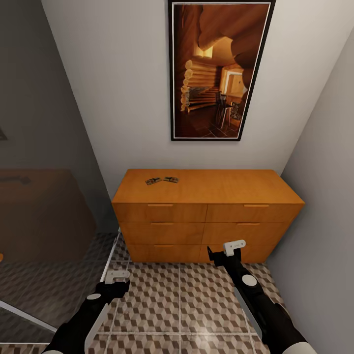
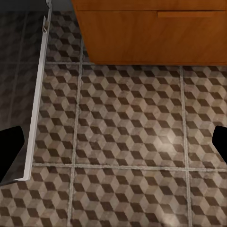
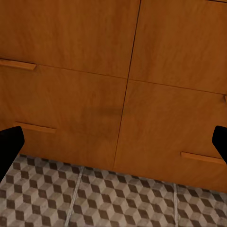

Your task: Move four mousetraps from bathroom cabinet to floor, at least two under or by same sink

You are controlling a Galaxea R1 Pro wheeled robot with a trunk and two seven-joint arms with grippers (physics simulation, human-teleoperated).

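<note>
- Bathroom floor (image 1: 196, 305) in the head view is cube-patterned tile running up to the cabinet (image 1: 206, 216), which stands against a white wall below a framed picture (image 1: 220, 69); two mousetraps (image 1: 162, 180) lie side by side on the cabinet top, near its back edge and toward its left end, with no others to be seen. The left gripper (image 1: 117, 278) hangs low over the tiles by a glass panel (image 1: 44, 236), and the right gripper (image 1: 227, 251) sits in front of the lower drawers
- Left wrist view looks onto the tiles, the cabinet's bottom left corner and the panel's metal edge (image 2: 38, 99); its fingers (image 2: 9, 151) are spread wide, holding nothing
- Right wrist view faces the drawer fronts and their bar handles (image 3: 18, 65), close up; the fingers (image 3: 9, 146) are also wide apart and empty
- Next move, as I judge it: raise the trunk and an arm well above the top's front edge, come down over one trap, and pinch the board across its narrow sides clear of the wire
</note>
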